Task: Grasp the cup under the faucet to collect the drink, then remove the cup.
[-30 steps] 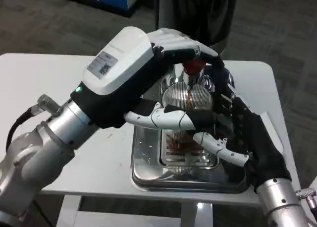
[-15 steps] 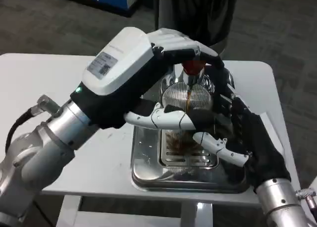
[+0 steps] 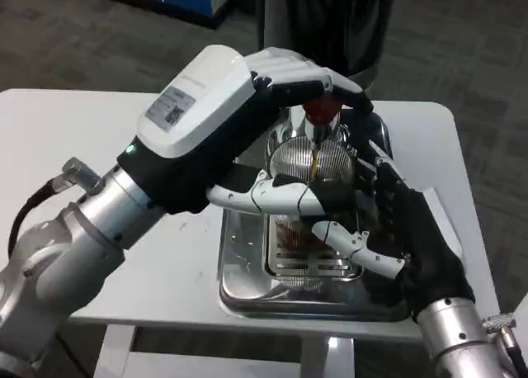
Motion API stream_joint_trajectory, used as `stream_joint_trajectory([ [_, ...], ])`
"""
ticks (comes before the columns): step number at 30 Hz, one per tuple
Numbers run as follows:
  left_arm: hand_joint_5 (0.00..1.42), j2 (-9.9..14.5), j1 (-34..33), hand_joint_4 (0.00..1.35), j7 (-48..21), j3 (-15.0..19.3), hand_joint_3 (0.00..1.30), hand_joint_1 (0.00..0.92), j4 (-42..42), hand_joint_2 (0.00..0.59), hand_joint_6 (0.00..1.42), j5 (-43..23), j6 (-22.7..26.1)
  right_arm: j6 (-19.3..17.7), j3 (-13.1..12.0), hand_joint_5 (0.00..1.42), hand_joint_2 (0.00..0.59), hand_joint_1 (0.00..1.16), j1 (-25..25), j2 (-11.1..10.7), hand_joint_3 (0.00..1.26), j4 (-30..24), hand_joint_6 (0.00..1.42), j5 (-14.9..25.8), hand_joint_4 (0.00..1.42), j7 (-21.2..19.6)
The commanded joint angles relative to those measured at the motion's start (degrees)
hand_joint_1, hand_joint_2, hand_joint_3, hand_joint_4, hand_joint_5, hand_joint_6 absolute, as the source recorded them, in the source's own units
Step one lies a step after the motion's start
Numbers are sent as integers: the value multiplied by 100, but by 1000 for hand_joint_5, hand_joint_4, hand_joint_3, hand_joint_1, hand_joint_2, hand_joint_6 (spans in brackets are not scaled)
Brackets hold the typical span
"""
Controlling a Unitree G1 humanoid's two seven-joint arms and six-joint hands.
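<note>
A clear cup with brown drink in it stands on the drip grate under the faucet. A thin brown stream runs down from the faucet. My left hand reaches over the dispenser, its fingers curled on the red tap handle and its thumb lying across in front of the cup. From the right, my right hand grips the cup with its thumb in front. Most of the cup is hidden by both hands.
The ribbed dispenser and the grate sit in a steel tray near the front edge of the white table. A dark bin stands behind the table. Bare tabletop lies to the left.
My right hand has slid a little to the left. The left hand stays on the red handle and the drink keeps flowing.
</note>
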Motion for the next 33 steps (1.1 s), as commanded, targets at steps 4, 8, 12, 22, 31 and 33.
stream_joint_trajectory([
  [4, 403, 189, 403, 413, -340, -179, 480, 0, 377, 118, 322, 321, 195, -63, 23, 209, 185, 790, -17, 19, 113, 70, 230, -18, 193, -5],
  [8, 403, 179, 382, 410, -344, -183, 479, 0, 384, 118, 315, 312, 203, -66, 19, 209, 185, 790, -27, 15, 113, 76, 230, -22, 193, -4],
  [12, 403, 170, 375, 408, -357, -189, 479, 0, 365, 117, 310, 314, 231, -59, 8, 209, 185, 790, -38, 2, 113, 70, 230, -18, 193, 4],
  [22, 402, 161, 399, 401, -345, -189, 479, 0, 351, 115, 299, 324, 255, -64, -20, 209, 185, 790, -22, -25, 113, 60, 230, 2, 193, 23],
  [31, 378, 127, 439, 379, -375, -198, 459, 0, 391, 107, 284, 269, 396, -59, -16, 209, 185, 790, -51, -11, 113, 94, 230, 2, 193, 10],
  [33, 368, 123, 435, 364, -344, -186, 444, 0, 400, 106, 270, 250, 422, -59, -17, 209, 185, 790, -60, -7, 113, 102, 230, -1, 193, 3],
])
